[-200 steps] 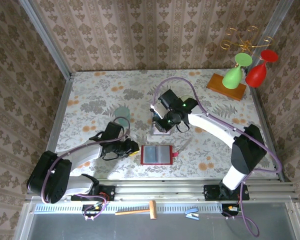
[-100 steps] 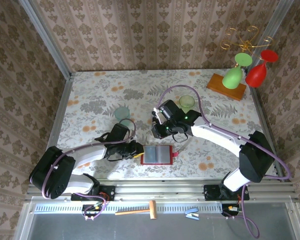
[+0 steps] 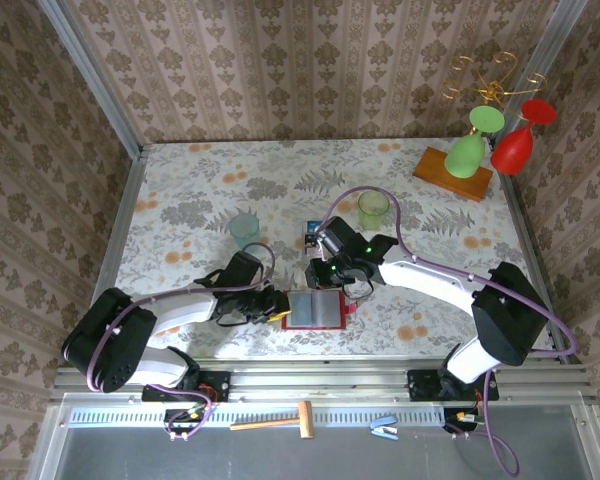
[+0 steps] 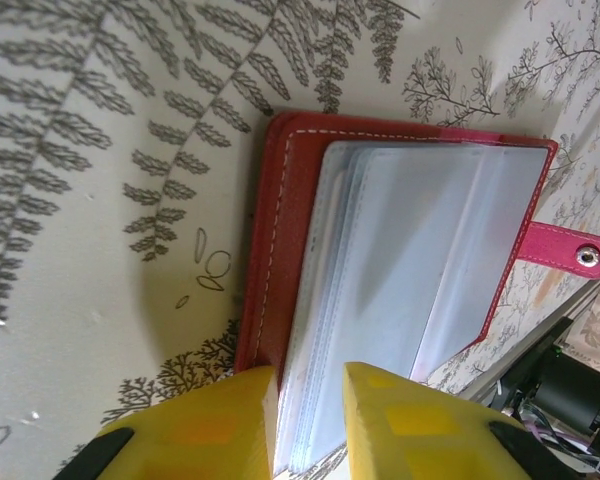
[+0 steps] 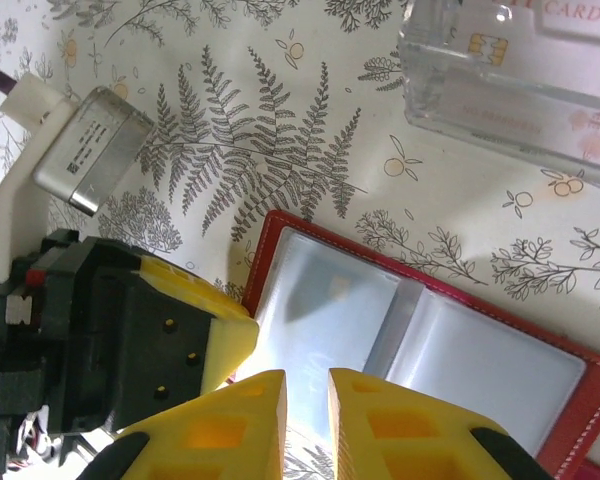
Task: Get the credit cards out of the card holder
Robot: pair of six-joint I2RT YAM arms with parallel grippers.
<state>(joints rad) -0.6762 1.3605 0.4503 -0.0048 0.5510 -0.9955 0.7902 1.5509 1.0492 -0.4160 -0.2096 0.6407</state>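
The red card holder (image 3: 315, 312) lies open near the table's front edge, its clear sleeves (image 4: 400, 230) facing up and its red tab (image 4: 565, 252) sticking out at the right. My left gripper (image 3: 280, 308) (image 4: 310, 378) is part open at the holder's left edge, not gripping it. My right gripper (image 3: 330, 285) (image 5: 307, 385) hovers over the left sleeve page (image 5: 325, 310), jaws a narrow gap apart with nothing between them. A pale credit card (image 5: 500, 40) with a chip lies inside the clear plastic box (image 5: 510, 95) just behind the holder.
The clear box (image 3: 307, 235) sits behind the right gripper. A teal cup (image 3: 244, 228) and a green cup (image 3: 372, 208) stand mid-table. A wooden stand (image 3: 452, 172) with a green and a red glass is at the back right. Walls close in the table.
My right gripper came from over the box forward to the card holder's back edge. My left gripper slid right onto the holder's left edge.
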